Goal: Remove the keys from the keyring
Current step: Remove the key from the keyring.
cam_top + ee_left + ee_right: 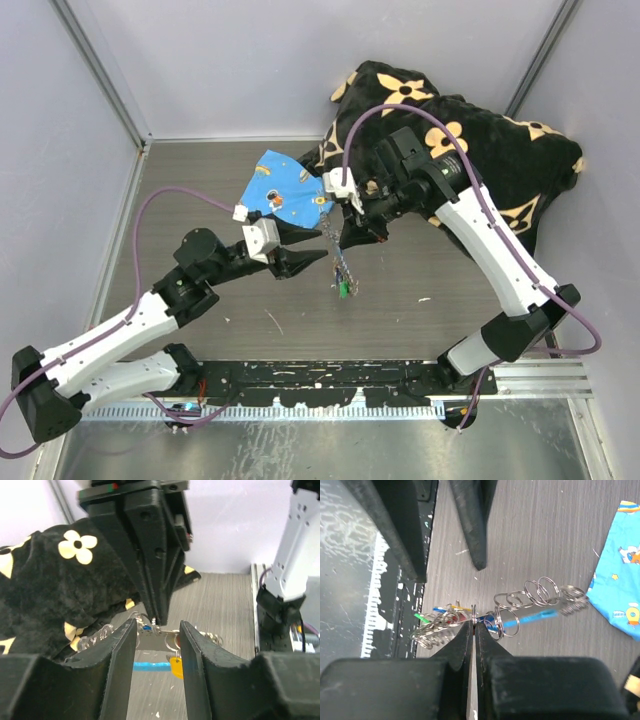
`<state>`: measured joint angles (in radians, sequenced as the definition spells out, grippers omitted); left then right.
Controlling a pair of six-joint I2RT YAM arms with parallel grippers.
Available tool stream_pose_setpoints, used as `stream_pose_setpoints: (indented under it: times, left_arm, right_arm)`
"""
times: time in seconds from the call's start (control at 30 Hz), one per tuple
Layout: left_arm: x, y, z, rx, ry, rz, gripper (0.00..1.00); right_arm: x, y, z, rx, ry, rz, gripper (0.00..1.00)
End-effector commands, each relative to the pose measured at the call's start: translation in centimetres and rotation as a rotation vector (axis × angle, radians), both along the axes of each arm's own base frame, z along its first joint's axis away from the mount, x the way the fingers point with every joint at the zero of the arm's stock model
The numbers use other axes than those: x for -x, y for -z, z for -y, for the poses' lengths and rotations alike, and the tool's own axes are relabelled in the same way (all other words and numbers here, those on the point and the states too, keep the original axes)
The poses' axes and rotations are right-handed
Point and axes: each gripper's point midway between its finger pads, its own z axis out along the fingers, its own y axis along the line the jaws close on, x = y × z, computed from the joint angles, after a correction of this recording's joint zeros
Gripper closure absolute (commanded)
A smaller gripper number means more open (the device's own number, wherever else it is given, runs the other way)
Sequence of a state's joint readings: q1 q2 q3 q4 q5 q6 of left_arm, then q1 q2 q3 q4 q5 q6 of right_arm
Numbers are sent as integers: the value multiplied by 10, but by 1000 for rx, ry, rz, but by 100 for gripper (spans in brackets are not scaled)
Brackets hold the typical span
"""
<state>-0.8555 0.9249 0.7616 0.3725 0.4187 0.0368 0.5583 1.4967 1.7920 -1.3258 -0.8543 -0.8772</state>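
- Pinching a loop of the keyring [535, 592], right gripper [472, 626] pressed together; keys [445, 616] bunching beside its tips.
- We're holding left gripper [157, 628] spread just short of it.
- We're judging next: precise pinch on one key.

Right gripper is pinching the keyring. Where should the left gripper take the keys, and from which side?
Take the keys by their bunched coloured heads, just beyond where the right gripper pinches the keyring. The left gripper is open and faces that pinch; coming straight in, jaws straddling the bunch, looks best, since the ring chain trails off the other way.
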Motion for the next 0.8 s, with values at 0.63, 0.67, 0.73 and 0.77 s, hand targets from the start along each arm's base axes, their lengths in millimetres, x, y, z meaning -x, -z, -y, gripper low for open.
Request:
stream_pose_setpoints:
  times: [0.63, 0.67, 0.73, 0.77]
  left_arm:
    - [-21, 36, 39, -15, -49, 63, 75]
    - [-22, 37, 41, -2, -57, 69, 74]
    - [-23, 38, 43, 22, -64, 79, 75]
    - [-24, 38, 44, 28, -66, 82, 76]
  right_arm:
    - [-19, 18, 17, 325, 53, 183, 99]
    - [-19, 18, 17, 324, 52, 184, 99]
    - [-19, 17, 17, 322, 51, 185, 99]
    - [-19, 16, 16, 317, 50, 186, 99]
